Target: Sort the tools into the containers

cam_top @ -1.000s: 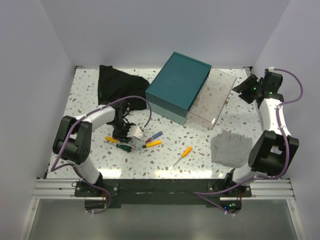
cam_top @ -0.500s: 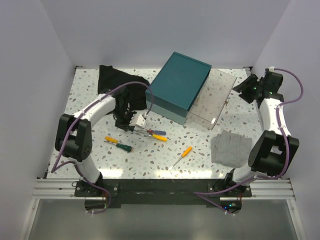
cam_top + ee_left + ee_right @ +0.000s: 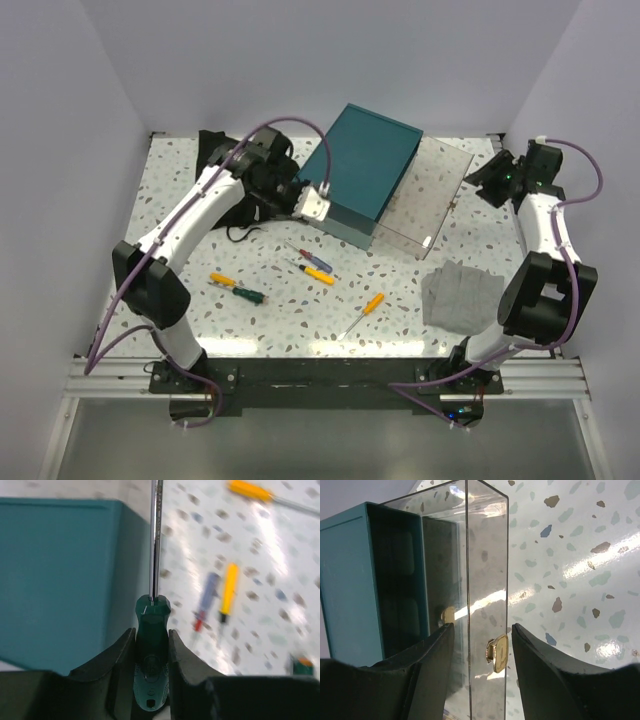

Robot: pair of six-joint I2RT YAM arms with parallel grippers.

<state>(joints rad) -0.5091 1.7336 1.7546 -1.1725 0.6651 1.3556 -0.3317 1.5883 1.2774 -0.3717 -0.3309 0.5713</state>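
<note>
Holding green screwdriver (image 3: 151,625) by handle, your left hand (image 3: 151,639) pinches tight, beside teal case (image 3: 55,580). Light, stiff, smooth: grip mid-handle. Your right hand (image 3: 482,627) open short of clear box (image 3: 487,545) wall.

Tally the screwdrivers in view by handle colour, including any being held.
Green screwdriver, in the left end effector: 1
Blue-and-red screwdriver: 1
Orange screwdrivers: 3
Green screwdriver, on the table: 1
Total: 6
</note>
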